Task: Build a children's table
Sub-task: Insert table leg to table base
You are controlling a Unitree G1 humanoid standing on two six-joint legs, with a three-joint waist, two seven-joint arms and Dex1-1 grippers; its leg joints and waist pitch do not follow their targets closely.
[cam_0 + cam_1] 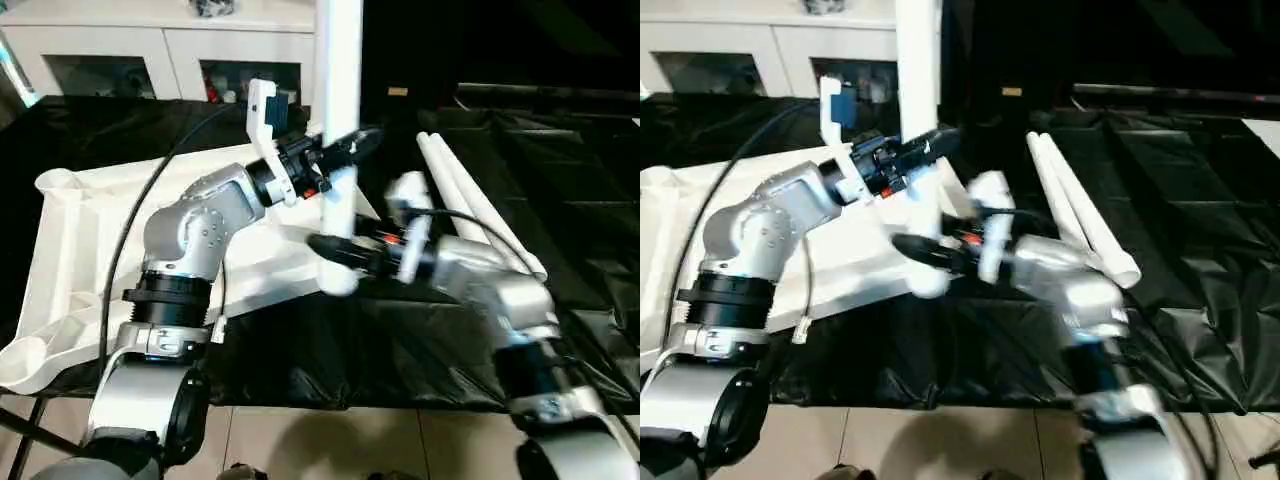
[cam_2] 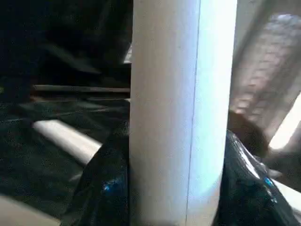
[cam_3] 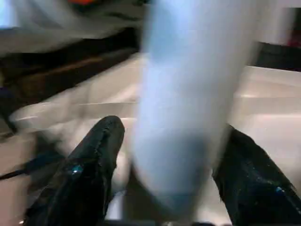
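The children's table is half-built in front of me: its long white plastic tube leg is held upright in the air by the near edge of the white ribbed plastic top panel, which lies underside up on the black-sheeted tabletop. I judge the leg to be light, hollow and stiff, with a smooth, slippery wall that could twist or slide in a loose hold. It is best taken square across its round body, low enough to steer the end into the corner socket. The panel looks rigid but light, so it may skate on the sheet if I push sideways instead of straight down. My left tool is clamped on the leg partway up, a finger on each side. My right tool sits around the leg's lower end with its fingers spread and slack showing beside the tube. Two more white tube legs lie side by side on the crinkled sheet to my right. Behind is a white cabinet with glass doors, and pale floor tiles show below the near edge.
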